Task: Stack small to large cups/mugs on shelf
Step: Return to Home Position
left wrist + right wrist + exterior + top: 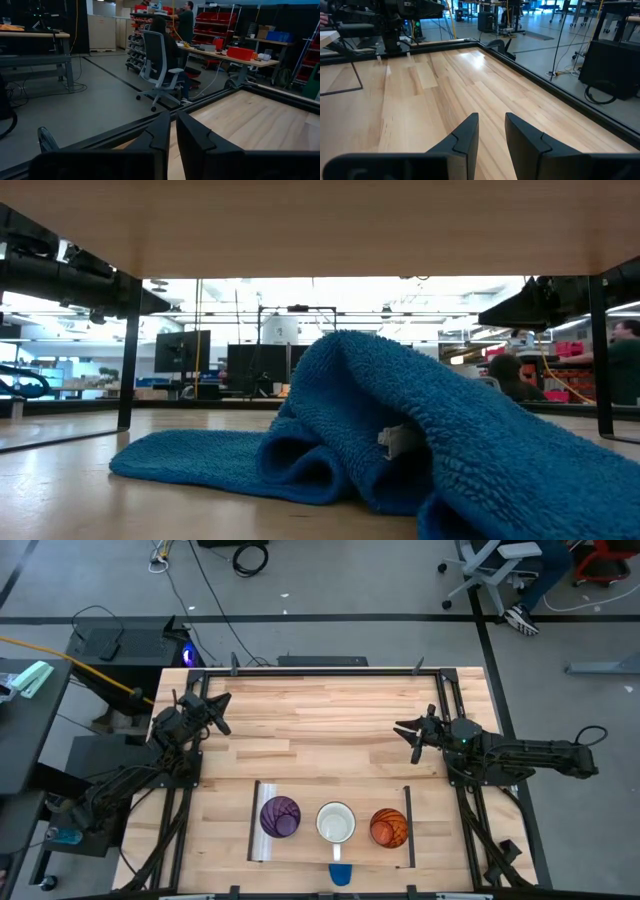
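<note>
On the shelf (330, 792), down at the towel end of the slatted table (330, 710), all three cups sat upright in a row, close together but not touching. The purple tumbler (279, 817) was on the left arm's side, just beside the shelf's shiny metal strip (256, 830). The white mug (336, 824) was in the middle. The orange tumbler (389, 828) was on the right arm's side, next to the thin dark rail (408, 828).

Just past the mug, a blue towel (400, 440) lay bunched at the table edge, and it filled most of the low view.

Both arms were well away from the cups. The left gripper (224, 712) hung over the left side of the table with only a thin slit between its fingers (160, 135), holding nothing. The right gripper (408, 740) hung over the right side, its fingers (467, 132) a bit further apart, also empty.

Off in the room, the left wrist view caught a person (165, 42) sitting in an office chair (157, 75) and another person (187, 20) standing by some red shelving.
</note>
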{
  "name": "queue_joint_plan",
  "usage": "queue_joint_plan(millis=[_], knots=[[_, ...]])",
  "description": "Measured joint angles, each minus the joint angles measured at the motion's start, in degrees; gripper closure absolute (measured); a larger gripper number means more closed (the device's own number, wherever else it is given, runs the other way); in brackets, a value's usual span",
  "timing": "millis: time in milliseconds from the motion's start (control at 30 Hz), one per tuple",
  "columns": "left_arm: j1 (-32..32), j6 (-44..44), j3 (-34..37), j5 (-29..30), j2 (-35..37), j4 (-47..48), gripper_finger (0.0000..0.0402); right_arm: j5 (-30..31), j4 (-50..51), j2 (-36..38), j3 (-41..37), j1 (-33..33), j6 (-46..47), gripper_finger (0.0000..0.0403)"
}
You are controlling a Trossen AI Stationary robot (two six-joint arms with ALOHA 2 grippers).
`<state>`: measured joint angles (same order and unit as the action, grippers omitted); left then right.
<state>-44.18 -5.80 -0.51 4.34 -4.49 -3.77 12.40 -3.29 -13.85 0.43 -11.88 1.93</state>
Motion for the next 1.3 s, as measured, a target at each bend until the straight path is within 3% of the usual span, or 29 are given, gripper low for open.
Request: queue_joint_plan(millis=[1300], knots=[[0.0,0.0,0.0,0.0,0.0,0.0,0.0369,0.0,0.0,0.0,0.0,0.0,0.0,0.0300]])
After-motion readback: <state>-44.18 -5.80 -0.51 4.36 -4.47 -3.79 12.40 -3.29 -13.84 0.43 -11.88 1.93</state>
